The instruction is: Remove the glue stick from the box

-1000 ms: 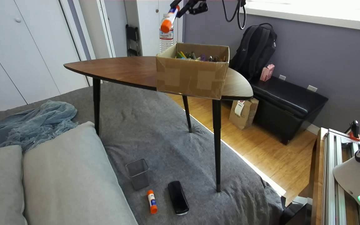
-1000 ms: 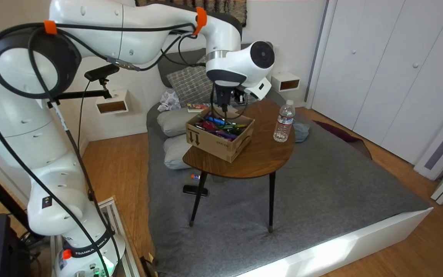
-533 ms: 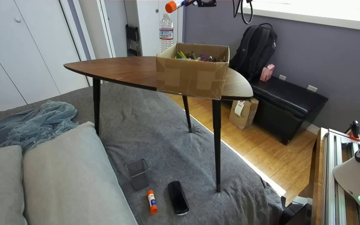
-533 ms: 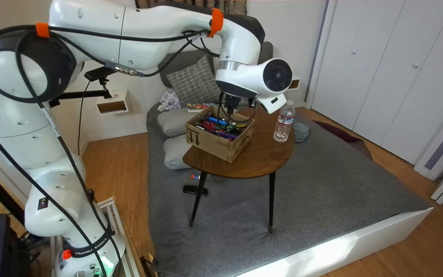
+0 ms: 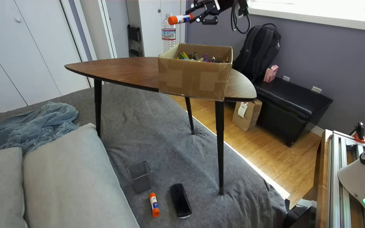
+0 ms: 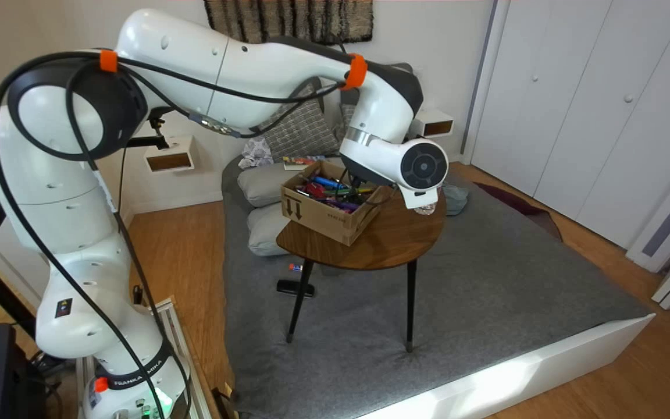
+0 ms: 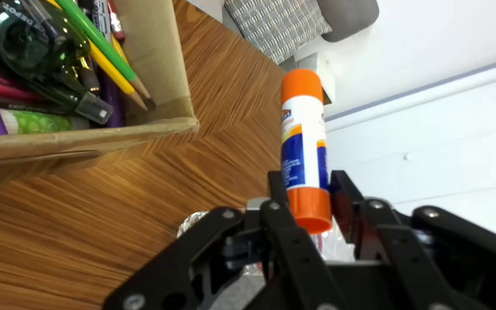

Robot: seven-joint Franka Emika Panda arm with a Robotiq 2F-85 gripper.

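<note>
Glue stick (image 7: pixel 305 148) gripped between fingers (image 7: pixel 345 188) near one orange end, rest jutting past; outside box (image 5: pixel 193 79). Exact contact hard to see.

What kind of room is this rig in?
Most likely a bedroom: a wide gray-covered bed fills much of the floor, a patterned pillow leans at one end, and tall white closet-style doors stand along the wall.
</note>
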